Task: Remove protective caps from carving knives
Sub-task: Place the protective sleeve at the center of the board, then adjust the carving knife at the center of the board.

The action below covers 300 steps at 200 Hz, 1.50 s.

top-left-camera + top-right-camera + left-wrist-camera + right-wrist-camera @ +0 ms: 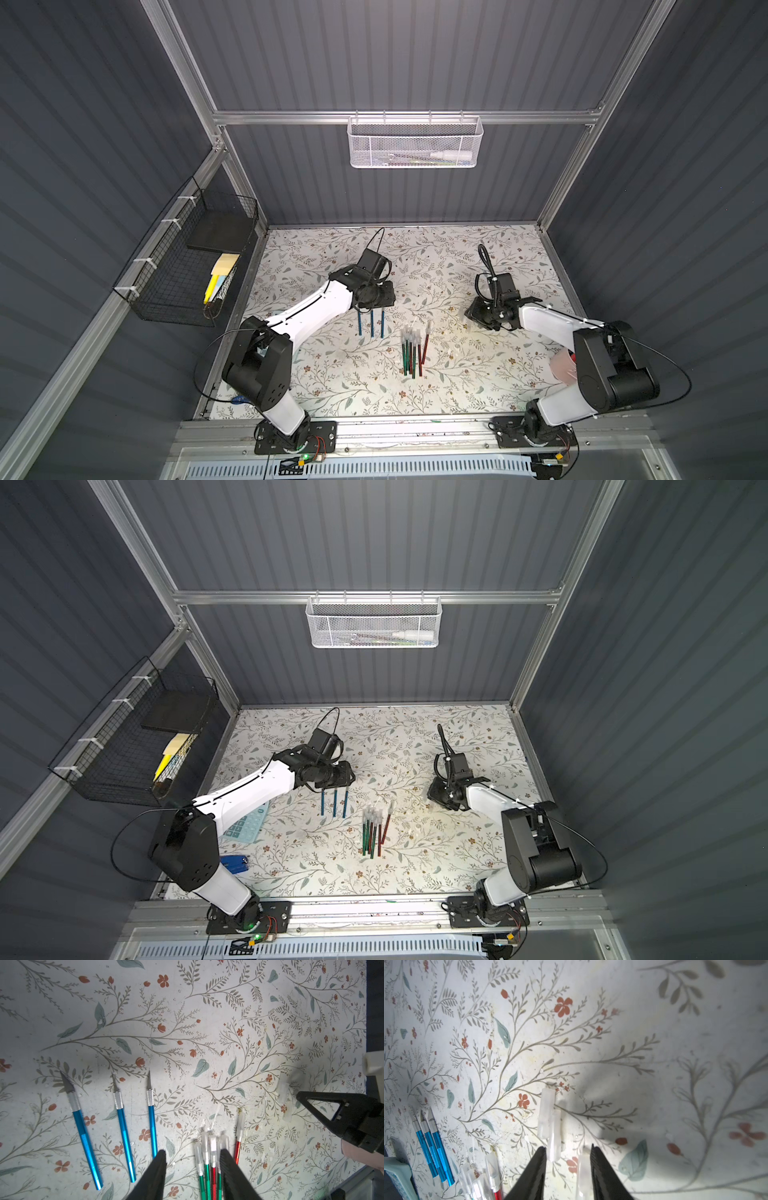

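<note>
The left gripper (193,1150) hangs low over the floral table (457,257), jaws partway apart, nothing btwn them. Just beside it, three blue carving knives (125,1136) lie side by side, blades bare. Mid-table there's a bunch of green & red knives (412,353), whitish caps (213,1145) on their tips. Over on the other side the right gripper (568,1147) sits low too, jaws apart, gripping nothing. Three loose caps (547,1113) lie on the table at its fingertips, one btwn the jaws, just beside a finger.
</note>
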Each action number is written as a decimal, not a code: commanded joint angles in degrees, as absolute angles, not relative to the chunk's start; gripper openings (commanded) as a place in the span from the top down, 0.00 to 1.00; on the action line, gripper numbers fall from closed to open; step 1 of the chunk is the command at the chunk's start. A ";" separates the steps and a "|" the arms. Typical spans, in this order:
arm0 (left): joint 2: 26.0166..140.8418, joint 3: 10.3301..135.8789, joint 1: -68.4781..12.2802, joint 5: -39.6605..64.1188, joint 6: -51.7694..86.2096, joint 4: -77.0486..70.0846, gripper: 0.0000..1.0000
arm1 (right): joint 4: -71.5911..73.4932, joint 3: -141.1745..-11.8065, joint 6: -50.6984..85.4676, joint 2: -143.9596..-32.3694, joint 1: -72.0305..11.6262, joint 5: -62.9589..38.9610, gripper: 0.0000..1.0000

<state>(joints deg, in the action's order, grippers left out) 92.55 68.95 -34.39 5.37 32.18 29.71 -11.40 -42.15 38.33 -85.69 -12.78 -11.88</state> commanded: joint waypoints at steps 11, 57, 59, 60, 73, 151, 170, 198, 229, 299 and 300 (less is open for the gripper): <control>89.19 65.42 -36.78 4.46 32.78 30.94 0.53 | -14.06 -43.34 37.78 -81.19 -12.69 -12.70 0.61; 89.08 62.62 -45.27 0.58 36.11 32.98 0.49 | -16.38 -43.29 38.10 -74.48 -13.68 -13.10 0.60; 89.11 62.37 -45.44 0.61 36.25 33.01 0.48 | -16.49 -43.34 38.07 -74.25 -13.75 -13.08 0.60; 89.07 62.30 -45.48 0.61 36.41 33.03 0.49 | -16.55 -43.34 38.06 -74.22 -13.77 -13.04 0.60; 89.20 61.04 -46.43 0.64 37.41 32.77 0.49 | -17.04 -43.33 38.23 -72.71 -14.21 -12.95 0.60; 94.57 59.95 -50.99 0.18 40.20 31.97 0.58 | -18.25 -42.59 38.35 -69.91 -14.77 -12.84 0.60; 96.28 59.34 -51.48 1.46 40.95 29.58 0.58 | -18.23 -42.18 38.17 -69.90 -14.77 -12.42 0.59; 98.53 59.46 -51.69 1.99 41.16 28.03 0.58 | -18.35 -41.97 37.90 -69.96 -14.77 -12.47 0.59; 101.35 60.43 -51.77 2.44 40.78 27.45 0.58 | -18.44 -42.16 37.88 -69.94 -14.77 -11.95 0.59; 105.13 62.94 -51.70 5.01 40.11 25.17 0.59 | -18.38 -42.13 37.88 -69.91 -14.81 -11.34 0.59; 105.21 62.94 -51.69 5.06 40.14 25.11 0.59 | -18.38 -42.16 37.92 -69.89 -14.79 -11.29 0.59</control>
